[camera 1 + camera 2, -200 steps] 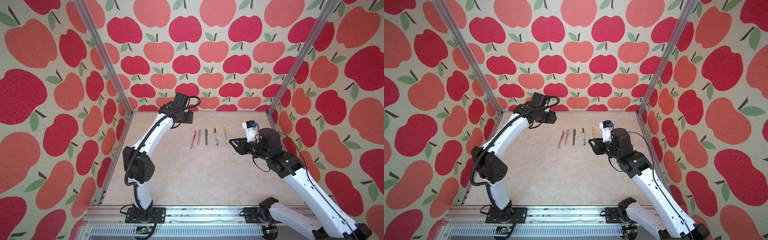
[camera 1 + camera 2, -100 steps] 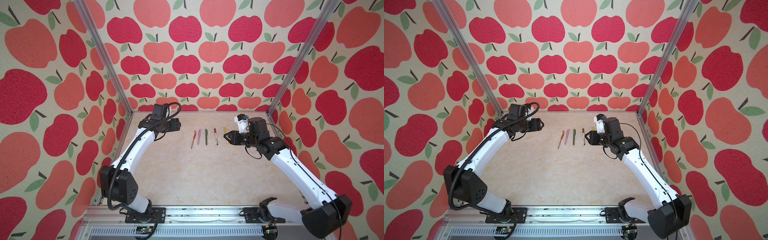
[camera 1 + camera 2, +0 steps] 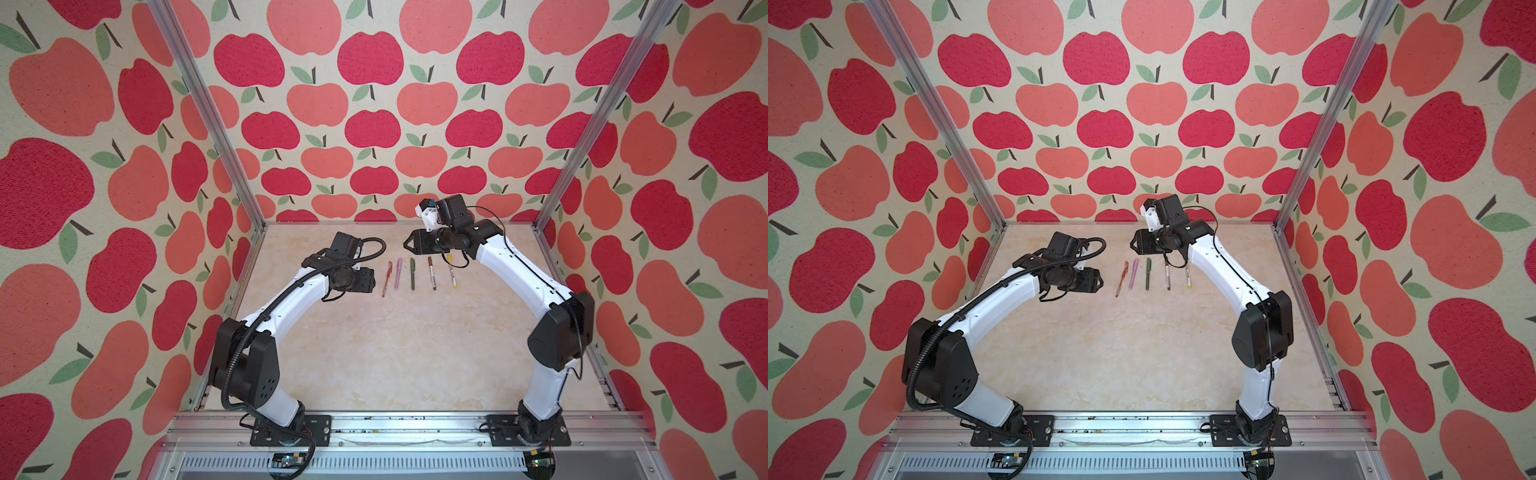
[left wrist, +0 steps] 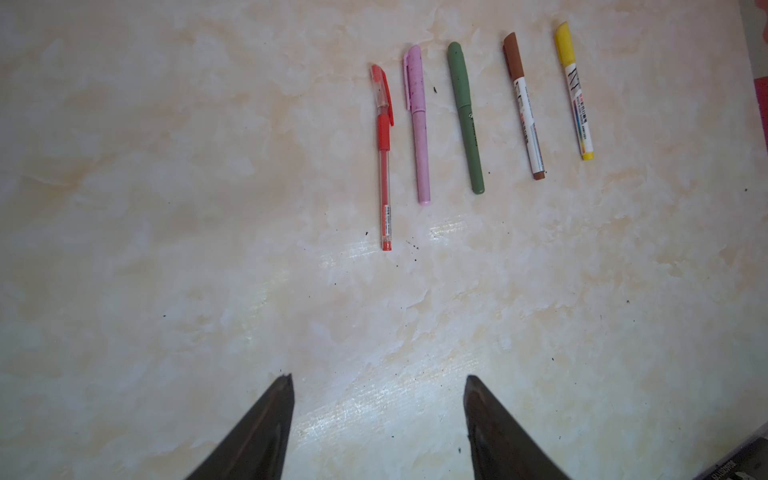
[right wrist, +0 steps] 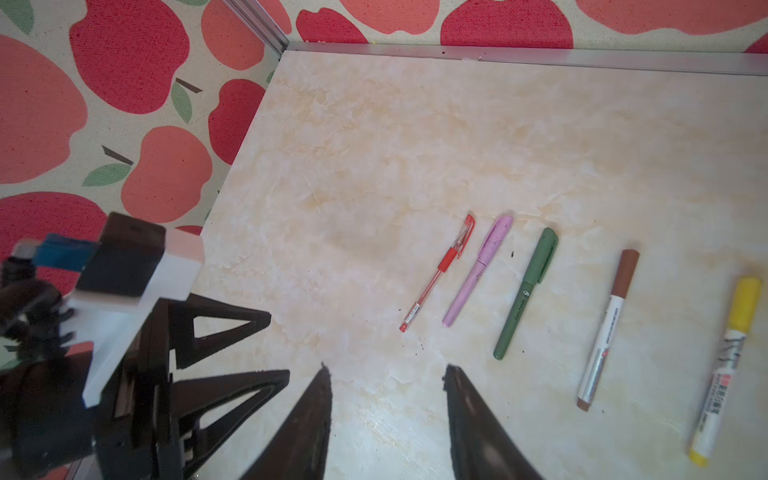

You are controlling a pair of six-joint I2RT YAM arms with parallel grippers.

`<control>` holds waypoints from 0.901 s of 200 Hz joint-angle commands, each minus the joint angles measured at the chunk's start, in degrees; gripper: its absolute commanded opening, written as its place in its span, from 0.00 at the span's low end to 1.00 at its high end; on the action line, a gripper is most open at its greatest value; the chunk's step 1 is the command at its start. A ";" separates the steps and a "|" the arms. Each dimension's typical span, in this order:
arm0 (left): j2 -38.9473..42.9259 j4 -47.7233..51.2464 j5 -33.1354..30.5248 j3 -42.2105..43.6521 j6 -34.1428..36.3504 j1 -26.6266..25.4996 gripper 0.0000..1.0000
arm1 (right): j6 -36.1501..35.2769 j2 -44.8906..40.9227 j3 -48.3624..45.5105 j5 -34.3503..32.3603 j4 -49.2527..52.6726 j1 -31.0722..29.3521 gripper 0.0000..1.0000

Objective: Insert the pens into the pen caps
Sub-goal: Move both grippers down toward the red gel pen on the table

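Note:
Five pens lie side by side on the marble table [image 3: 374, 353]: red [image 3: 387, 279], pink [image 3: 398, 273], dark green [image 3: 412, 273], white-and-brown [image 3: 432, 272] and white-and-yellow [image 3: 452, 276]. Every pen wears its pen cap at the far end: red [image 4: 384, 89], lilac [image 4: 414, 79], green [image 4: 459, 75], brown [image 4: 512, 56], yellow [image 4: 563, 43]. My left gripper [image 3: 372, 280] [image 4: 378, 378] hovers open and empty just left of the red pen. My right gripper [image 3: 405, 245] [image 5: 384, 368] is open and empty above the table, behind the caps of the red and pink pens.
Apple-patterned walls with aluminium posts [image 3: 582, 137] close the cell on three sides. The left gripper [image 5: 276, 347] shows in the right wrist view, close to the right fingers [image 5: 320, 399]. Black specks dot the table round the pens.
The left gripper came forward from the back wall to beside the red pen. The right gripper swung left and back past the yellow pen, and its jaws closed somewhat.

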State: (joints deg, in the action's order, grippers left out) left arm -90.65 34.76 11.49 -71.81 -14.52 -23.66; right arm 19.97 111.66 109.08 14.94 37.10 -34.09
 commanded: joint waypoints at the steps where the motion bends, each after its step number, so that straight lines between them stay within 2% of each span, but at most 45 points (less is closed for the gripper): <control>1: -1.98 -5.55 1.55 2.96 -3.47 0.28 0.68 | -3.34 7.53 6.99 3.09 3.53 -0.20 0.53; 21: -3.74 -10.49 4.56 5.06 -7.49 1.00 0.69 | -3.59 14.04 13.23 4.36 3.76 -0.19 0.60; 41: -6.21 -14.54 6.69 5.45 -10.26 1.48 0.71 | -3.87 20.94 20.81 5.28 5.53 -0.24 0.63; 70: -11.12 -16.11 6.49 3.24 -9.82 1.60 0.70 | -4.12 30.84 33.08 5.76 9.38 -0.07 0.62; 90: -15.08 -15.13 5.62 0.03 -8.16 1.38 0.66 | -4.09 35.89 39.24 4.79 11.27 0.21 0.59; 127: -22.66 -11.11 2.08 -7.02 -5.96 0.08 0.61 | -3.71 39.39 39.98 4.07 9.48 0.81 0.53; 155: -25.19 -11.55 0.49 -9.22 -5.60 -0.68 0.61 | -4.25 41.12 39.95 5.02 7.89 0.93 0.47; 180: -27.49 -10.91 0.72 -11.36 -5.52 -0.75 0.60 | -4.30 42.24 39.94 5.01 6.56 1.13 0.46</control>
State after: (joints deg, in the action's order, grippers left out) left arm -115.87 21.63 13.72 -80.25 -21.30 -24.32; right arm 16.69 152.38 147.26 19.20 44.80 -33.30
